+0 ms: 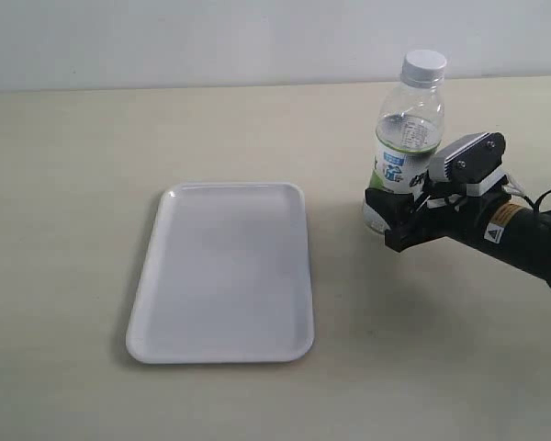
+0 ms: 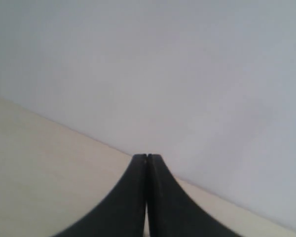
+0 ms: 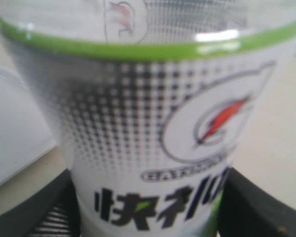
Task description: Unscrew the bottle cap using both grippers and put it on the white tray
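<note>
Filling the right wrist view, the bottle (image 3: 148, 123) stands upright between the right gripper's (image 1: 387, 220) black fingers (image 3: 249, 207), which are spread wide and pressed against its lower sides. Its white cap (image 1: 424, 62) sits on the neck, upper right in the exterior view. The left gripper (image 2: 147, 159) has its fingers together, holding nothing. The tray (image 1: 222, 271) lies centre-left on the table (image 1: 73, 184), well apart from the bottle.

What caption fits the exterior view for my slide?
Right gripper clasps the upright bottle near its base, bottle cap on, beside the white tray.
</note>
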Tool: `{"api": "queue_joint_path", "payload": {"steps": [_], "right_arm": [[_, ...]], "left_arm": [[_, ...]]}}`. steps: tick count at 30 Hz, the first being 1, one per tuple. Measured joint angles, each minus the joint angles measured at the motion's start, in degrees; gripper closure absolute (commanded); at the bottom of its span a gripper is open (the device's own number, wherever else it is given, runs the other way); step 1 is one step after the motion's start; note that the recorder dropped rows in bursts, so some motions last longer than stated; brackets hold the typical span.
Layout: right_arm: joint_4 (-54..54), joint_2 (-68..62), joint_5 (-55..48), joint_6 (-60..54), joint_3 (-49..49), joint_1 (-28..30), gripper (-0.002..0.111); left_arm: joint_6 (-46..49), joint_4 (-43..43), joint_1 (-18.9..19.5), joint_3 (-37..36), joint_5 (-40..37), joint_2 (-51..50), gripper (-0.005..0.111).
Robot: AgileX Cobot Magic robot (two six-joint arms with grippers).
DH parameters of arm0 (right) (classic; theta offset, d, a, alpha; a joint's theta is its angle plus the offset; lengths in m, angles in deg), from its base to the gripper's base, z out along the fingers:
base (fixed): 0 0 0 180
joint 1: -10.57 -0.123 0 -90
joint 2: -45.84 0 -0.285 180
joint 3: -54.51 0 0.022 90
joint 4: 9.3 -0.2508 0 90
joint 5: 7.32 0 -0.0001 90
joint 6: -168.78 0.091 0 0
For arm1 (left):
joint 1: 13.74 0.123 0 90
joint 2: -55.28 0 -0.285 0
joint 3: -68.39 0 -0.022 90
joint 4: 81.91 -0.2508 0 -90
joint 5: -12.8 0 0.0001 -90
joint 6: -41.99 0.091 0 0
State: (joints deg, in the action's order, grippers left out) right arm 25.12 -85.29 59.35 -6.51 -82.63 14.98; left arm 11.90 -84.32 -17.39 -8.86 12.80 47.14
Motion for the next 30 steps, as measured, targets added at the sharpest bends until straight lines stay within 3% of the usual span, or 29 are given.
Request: {"api": "queue_joint_path", "payload": {"steps": [6, 12, 18, 24, 30], "right_arm": [[0.1, 0.5, -0.7, 0.3, 0.0, 0.0, 0.108], [0.5, 3.5, -5.8, 1.9, 0.0, 0.0, 0.108], [0.4, 4.7, -9.1, 3.2, 0.0, 0.0, 0.108], [2.2, 4.7, -10.6, 3.5, -1.1, 0.0, 0.108], [3.0, 5.0, -11.3, 3.6, -1.2, 0.0, 0.108]], "left_arm": [[-3.2, 0.1, 0.0, -0.1, 14.1, 0.0, 0.104], [-4.7, -0.3, 0.0, -0.1, 18.6, 0.0, 0.104], [-9.2, -12.2, 0.0, -0.1, 29.7, -3.2, 0.104], [-9.1, -17.6, 0.0, 4.1, 37.7, -24.2, 0.104], [-16.5, -34.7, 0.0, 19.2, 44.0, -52.0, 0.104]]}}
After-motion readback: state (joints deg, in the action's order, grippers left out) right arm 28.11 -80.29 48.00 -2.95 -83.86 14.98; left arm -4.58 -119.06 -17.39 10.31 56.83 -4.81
